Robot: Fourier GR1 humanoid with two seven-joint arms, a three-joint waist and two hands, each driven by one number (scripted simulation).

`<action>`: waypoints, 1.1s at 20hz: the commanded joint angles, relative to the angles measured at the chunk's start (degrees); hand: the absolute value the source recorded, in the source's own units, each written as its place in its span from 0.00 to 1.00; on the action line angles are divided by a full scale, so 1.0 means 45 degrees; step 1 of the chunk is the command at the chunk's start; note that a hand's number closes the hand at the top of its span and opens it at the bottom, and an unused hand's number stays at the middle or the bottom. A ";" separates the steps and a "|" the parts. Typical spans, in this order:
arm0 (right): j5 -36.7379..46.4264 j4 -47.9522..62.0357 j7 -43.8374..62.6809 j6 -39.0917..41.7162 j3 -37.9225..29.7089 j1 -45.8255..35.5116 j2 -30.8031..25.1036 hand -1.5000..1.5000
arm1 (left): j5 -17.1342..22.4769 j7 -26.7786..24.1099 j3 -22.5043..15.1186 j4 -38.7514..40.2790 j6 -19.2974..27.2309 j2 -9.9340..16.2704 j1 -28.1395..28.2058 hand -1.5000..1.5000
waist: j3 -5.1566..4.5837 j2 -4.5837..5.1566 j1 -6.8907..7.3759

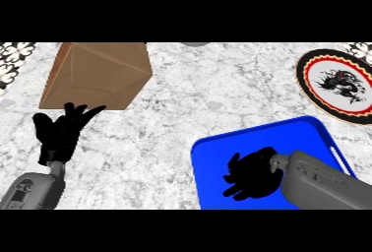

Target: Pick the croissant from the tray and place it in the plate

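1. The counter [189, 98] is the largest thing in view: a white marble top with grey veining, filling the view edge to edge. A patterned black-and-white strip [15, 61] shows at its 10 o'clock corner, and another bit at 2 o'clock.
2. A brown box [98, 74] stands at 11 o'clock, tilted in view, well apart from the other things.
3. A blue tray [218, 162] with a raised rim sits at 5 o'clock, running off the lower edge.
4. A round plate [340, 84] lies at 2 o'clock, white with a red and black rim and a dark dragon figure in its middle; nothing lies on it.
5. The right hand [251, 174] is over the tray's floor, fingers curled downward. The croissant is not visible; whether it is under this hand cannot be told.
6. The left hand [62, 130] rests at 8 o'clock, open, fingers spread and pointing up, its fingertips just beside the box's lower edge, holding nothing.
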 commanded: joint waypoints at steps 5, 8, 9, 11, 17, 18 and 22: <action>-0.0212 0.0532 -0.1793 -0.0489 -0.0199 0.0496 -0.0404 1.00 | -0.0424 0.0562 -0.0070 -0.0561 0.0314 -0.0376 -0.0076 0.50 | 0.0050 0.0136 -0.0037; -0.3279 0.1895 0.1775 0.1532 -0.3333 0.1806 0.0357 1.00 | -0.0007 0.0208 0.0478 -0.0586 -0.0049 0.0192 0.0430 0.50 | 0.0089 0.0290 -0.0417; -0.4178 0.2125 0.2531 0.1933 -0.4270 0.2176 0.0546 1.00 | 0.0028 0.0288 0.0543 -0.0625 0.0079 0.0142 0.0373 0.50 | 0.0146 0.0362 -0.0892; -0.5315 0.2645 0.3843 0.2367 -0.5783 0.2669 0.0886 1.00 | 0.0065 0.0305 0.0710 -0.0623 0.0230 0.0165 0.0426 0.50 | 0.0297 0.0492 -0.1647; -0.8390 0.3718 0.8590 0.2475 -1.0356 0.3097 0.3398 1.00 | 0.0136 0.0252 0.0997 -0.0487 0.0440 0.0182 0.0774 0.50 | 0.0235 0.0329 -0.1744; -0.8916 0.3613 0.9356 0.2237 -1.1236 0.2817 0.3829 1.00 | 0.0144 0.0269 0.0944 -0.0544 0.0398 0.0151 0.0712 0.50 | 0.0212 0.0203 -0.1728; -0.9094 0.3338 1.3071 -0.0075 -1.3742 0.1679 0.4980 1.00 | 0.0149 0.0229 0.0754 -0.0723 0.0127 0.0163 0.0794 0.50 | 0.0104 0.0016 -0.0958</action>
